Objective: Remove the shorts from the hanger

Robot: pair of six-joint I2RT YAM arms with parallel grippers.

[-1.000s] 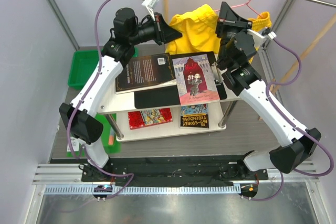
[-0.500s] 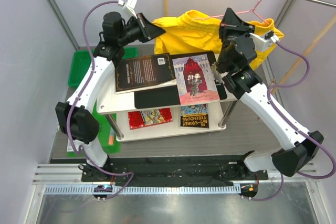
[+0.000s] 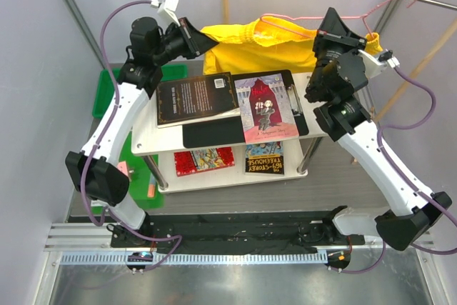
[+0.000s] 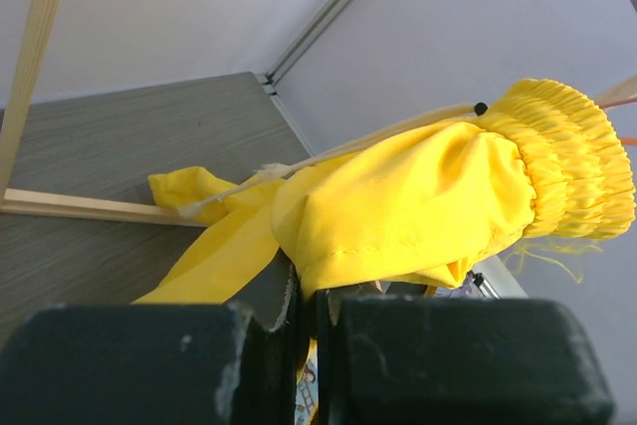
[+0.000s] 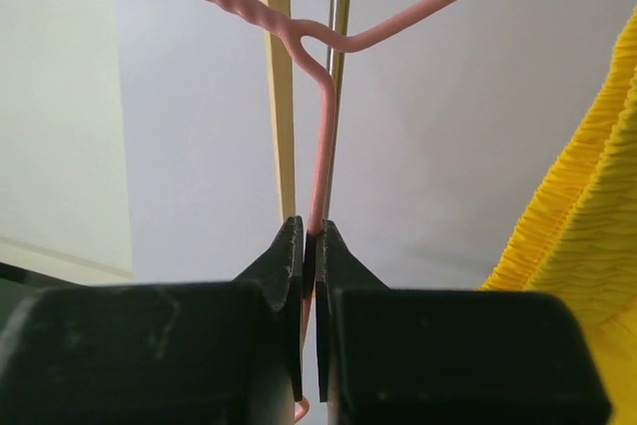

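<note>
Pinching shorts [image 4: 408, 206], left hand [image 4: 307, 291]; hanger [image 5: 324, 146], right hand [image 5: 311, 236].

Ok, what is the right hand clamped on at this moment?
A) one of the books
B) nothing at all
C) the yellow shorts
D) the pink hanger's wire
D: the right wrist view shows the right hand shut on the thin pink wire of the hanger, with the shorts off to one side, outside the grip.
</note>
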